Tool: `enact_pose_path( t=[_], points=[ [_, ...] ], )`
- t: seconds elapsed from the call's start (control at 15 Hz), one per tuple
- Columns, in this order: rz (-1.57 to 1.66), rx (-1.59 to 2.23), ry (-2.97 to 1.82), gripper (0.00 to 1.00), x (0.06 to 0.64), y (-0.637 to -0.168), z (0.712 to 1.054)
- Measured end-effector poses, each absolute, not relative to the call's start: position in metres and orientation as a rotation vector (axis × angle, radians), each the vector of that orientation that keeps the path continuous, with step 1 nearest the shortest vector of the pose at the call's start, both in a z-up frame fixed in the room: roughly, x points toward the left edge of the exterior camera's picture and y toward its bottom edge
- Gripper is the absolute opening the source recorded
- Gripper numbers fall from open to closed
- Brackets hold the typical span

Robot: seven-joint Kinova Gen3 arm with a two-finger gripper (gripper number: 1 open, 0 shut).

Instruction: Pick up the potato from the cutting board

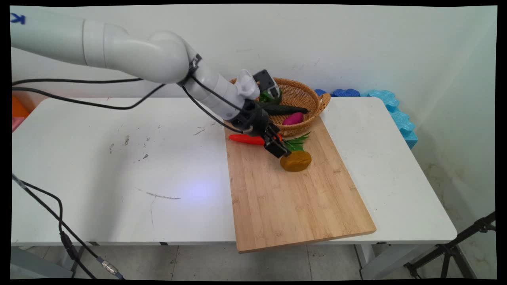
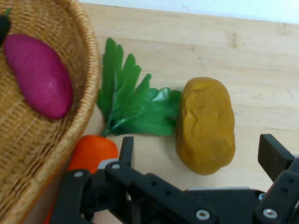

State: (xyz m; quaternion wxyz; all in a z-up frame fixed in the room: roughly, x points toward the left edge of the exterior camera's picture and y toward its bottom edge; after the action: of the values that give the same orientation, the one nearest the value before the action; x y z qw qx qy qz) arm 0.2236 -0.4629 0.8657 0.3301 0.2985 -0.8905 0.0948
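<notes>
Jaws stood open, we noted, the gripper (image 2: 198,154) poised low beside the potato (image 2: 205,125) on the cutting board (image 1: 293,198). Its fingers hung just short of the potato. Carrot (image 2: 93,151) lay just beside, leaves touching; basket (image 2: 70,93) adjacent held a purple tuber (image 2: 38,77).

Crowded at the far end of the cutting board (image 1: 293,198): basket (image 1: 307,97) against its far edge, carrot (image 1: 247,139) lying just in front of the basket, leaves touching the potato (image 1: 296,160). Gripper (image 1: 278,150) spread wide, hanging low over the carrot, beside the potato. Open, bare board on the near half. Bare table (image 1: 119,170) all along the left.
</notes>
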Motion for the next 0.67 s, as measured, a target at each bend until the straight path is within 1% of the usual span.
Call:
enact_pose_path(
  t=[0.4, 0.67],
  points=[
    [0.275, 0.67, -2.37, 1.0, 0.207, -0.466, 0.836],
    [0.286, 0.627, -2.386, 1.0, 0.201, -0.468, 0.823]
  ],
)
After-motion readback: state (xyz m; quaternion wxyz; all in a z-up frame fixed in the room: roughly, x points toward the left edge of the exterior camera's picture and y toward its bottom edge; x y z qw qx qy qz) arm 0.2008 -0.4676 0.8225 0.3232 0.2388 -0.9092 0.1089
